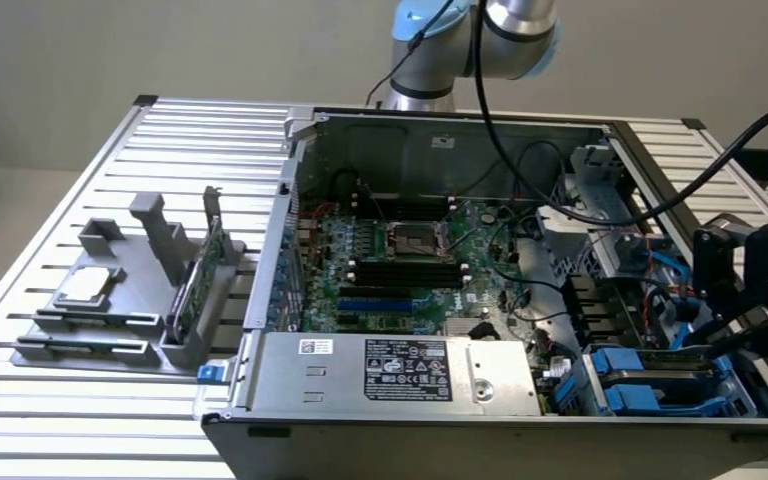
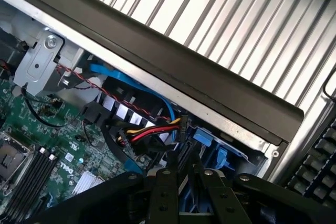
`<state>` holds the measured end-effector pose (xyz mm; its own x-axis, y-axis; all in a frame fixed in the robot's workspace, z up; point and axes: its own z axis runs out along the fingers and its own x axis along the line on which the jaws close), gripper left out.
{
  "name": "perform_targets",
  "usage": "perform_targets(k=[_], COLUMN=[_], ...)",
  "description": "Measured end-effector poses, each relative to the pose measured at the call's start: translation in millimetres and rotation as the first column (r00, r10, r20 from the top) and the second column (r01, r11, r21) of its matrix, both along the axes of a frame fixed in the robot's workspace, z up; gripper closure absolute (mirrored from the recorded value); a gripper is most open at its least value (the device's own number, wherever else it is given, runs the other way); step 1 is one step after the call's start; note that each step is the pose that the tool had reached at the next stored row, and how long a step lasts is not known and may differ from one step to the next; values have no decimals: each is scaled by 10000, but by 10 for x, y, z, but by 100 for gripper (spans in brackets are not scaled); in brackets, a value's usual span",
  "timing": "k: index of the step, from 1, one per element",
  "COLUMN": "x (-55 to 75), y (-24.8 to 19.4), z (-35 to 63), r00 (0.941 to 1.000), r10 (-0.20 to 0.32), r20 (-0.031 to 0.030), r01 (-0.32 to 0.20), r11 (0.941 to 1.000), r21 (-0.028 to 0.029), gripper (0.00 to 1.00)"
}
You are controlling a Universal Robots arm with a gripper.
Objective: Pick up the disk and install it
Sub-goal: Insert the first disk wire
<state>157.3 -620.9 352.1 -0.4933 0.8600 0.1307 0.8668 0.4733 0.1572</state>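
Where the gripper stood: the gripper (image 1: 747,325) hung at the corner of the case (image 1: 293,190) on the exterior view's right, right over the drive bay (image 1: 624,398), leaning in from beyond the case wall.
Gripper state: the jaws were drawn in to a narrow gap, well short of wide. In the wrist view a blue strip showed in that gap, which I judged to be a grip on the edge of the disk's carrier.
Disk position: the disk (image 1: 664,360) stood on edge at the mouth of the drive bay, a grey upper edge with blue carrier plastic on either side. How deep it sat could not be told.
Disk from gripper: it lay just below and ahead of the gripper's tip, toward the exterior view's left.
Long axis: it ran along the case's near wall, left to right across the exterior view, and looked in line with the bay's slot.
Nearer arm: there was only one arm, so no choice arose.
Crowding: red, yellow and black wires (image 2: 149,132) and a blue cable (image 2: 121,80) lay just beside the bay. The power supply (image 1: 398,370) flanked the bay on the exterior view's left.
Surface: the case lay open on a slatted metal table (image 1: 77,430), with the motherboard (image 1: 398,260) facing up.
Room: a grey holder (image 1: 104,330) sat well apart on the exterior view's left, carrying a square chip (image 1: 84,287) and a green card (image 1: 192,290). A plain wall stood behind.
Progress, as judged: the pick-up looked done, but seating in the bay was not confirmed.
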Motion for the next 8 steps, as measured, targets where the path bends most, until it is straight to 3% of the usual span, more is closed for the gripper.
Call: perform_targets(k=[4, 8], x=[4, 25], y=[-8, -12], z=[-33, -61], r00=[10000, 9999], r10=[-82, -122], r20=[-8, -13], r01=[82, 123], r11=[9999, 9994], r21=[120, 326], gripper=[77, 77])
